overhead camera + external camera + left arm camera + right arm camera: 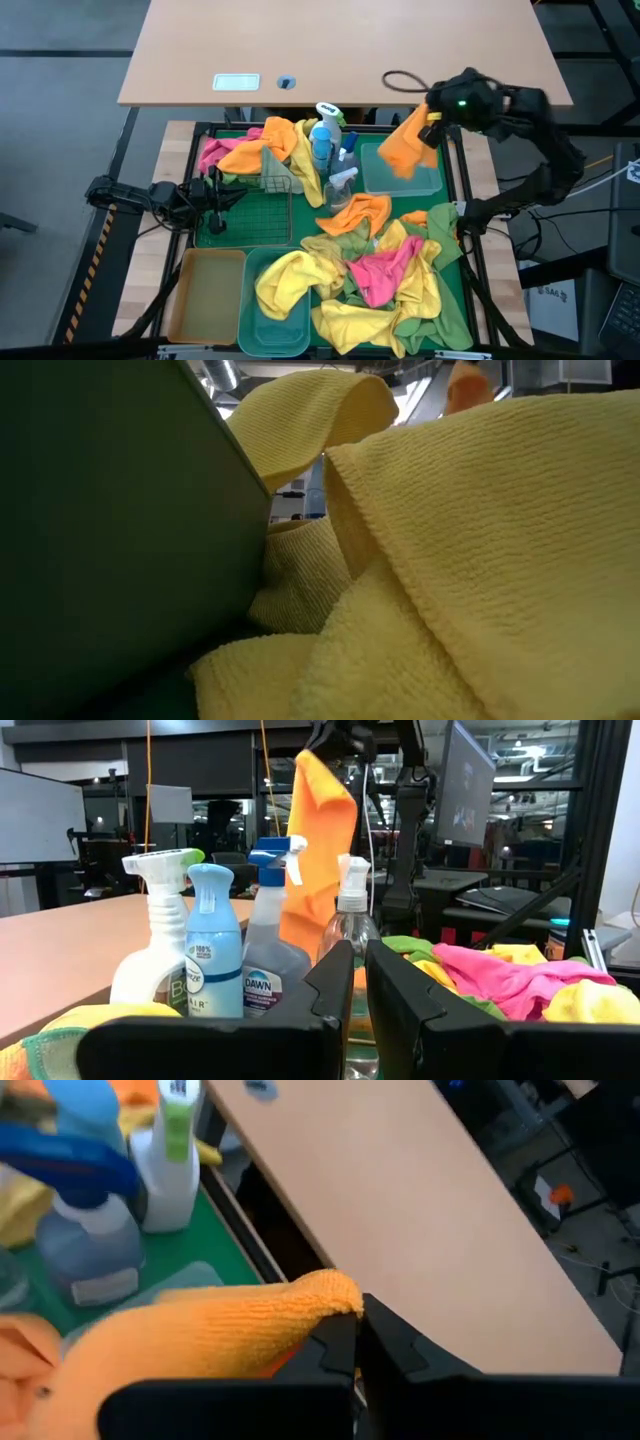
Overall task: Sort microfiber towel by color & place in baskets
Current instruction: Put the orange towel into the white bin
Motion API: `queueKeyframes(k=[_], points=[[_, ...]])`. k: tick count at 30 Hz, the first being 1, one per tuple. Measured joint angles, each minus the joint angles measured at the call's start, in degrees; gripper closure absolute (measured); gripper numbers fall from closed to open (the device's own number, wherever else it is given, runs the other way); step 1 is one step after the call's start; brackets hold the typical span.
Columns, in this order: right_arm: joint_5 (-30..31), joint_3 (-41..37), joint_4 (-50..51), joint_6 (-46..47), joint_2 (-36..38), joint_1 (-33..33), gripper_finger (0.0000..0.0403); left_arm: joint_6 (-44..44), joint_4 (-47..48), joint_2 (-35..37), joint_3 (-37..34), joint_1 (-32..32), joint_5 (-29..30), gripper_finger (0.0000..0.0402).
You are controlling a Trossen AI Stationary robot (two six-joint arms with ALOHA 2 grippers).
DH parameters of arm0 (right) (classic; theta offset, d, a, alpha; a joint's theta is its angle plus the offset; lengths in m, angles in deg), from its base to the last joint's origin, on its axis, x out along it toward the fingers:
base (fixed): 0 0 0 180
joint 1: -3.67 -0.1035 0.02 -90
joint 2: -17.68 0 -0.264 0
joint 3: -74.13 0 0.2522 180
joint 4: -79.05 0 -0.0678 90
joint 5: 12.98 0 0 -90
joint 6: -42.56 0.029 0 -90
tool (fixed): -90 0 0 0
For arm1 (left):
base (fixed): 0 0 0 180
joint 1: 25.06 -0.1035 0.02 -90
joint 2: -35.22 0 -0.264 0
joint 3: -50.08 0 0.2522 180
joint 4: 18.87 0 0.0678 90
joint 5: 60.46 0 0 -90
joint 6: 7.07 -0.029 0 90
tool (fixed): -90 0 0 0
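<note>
Overhead: right tool (432,118) raised over far right corner of green tray (205,236), clamped on orange towel (408,146) dangling above clear basket (400,178). Left tool (216,197) parked at tray's left side beside wire basket (262,190), fingers together, holding nothing. Amber basket (205,295) and teal basket (272,325) along near edge, yellow towel (282,284) draped over teal one. Heap of yellow, pink, green and orange towels (385,275) across tray's right half. Spray bottles (328,150) clustered mid-tray, far side.

Low: blocked by yellow towel (480,560) and dark green wall (110,520) close to lens; scrap of orange towel (466,388) up top.

Left wrist: own fingers (330,985) nearly touching; bottles (215,955) ahead; orange towel (320,850) hanging behind them.

Right wrist: fingers (345,1342) pinched on orange towel (200,1345), pale wooden surface (420,1230) beyond.
</note>
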State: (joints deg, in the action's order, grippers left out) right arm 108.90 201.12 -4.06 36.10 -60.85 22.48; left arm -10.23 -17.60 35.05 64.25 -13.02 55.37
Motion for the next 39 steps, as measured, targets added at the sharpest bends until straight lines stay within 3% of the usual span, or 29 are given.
queueKeyframes(k=[13, 22, 39], points=[[-0.6, -24.5, -15.7, -5.7, 0.0, 2.8, 0.04, 0.0, 0.0, 0.0, 0.0, 0.0, 0.0, 0.0373], [-14.6, -36.9, -25.4, -4.3, 0.1, 5.2, 0.04, 0.0, 0.0, 0.0, 0.0, 0.0, 0.0, 0.0373], [-19.1, -60.9, -50.9, -4.2, 0.1, 5.2, 0.04, 0.0, 0.0, 0.0, 0.0, 0.0, 0.0, 0.0373]])
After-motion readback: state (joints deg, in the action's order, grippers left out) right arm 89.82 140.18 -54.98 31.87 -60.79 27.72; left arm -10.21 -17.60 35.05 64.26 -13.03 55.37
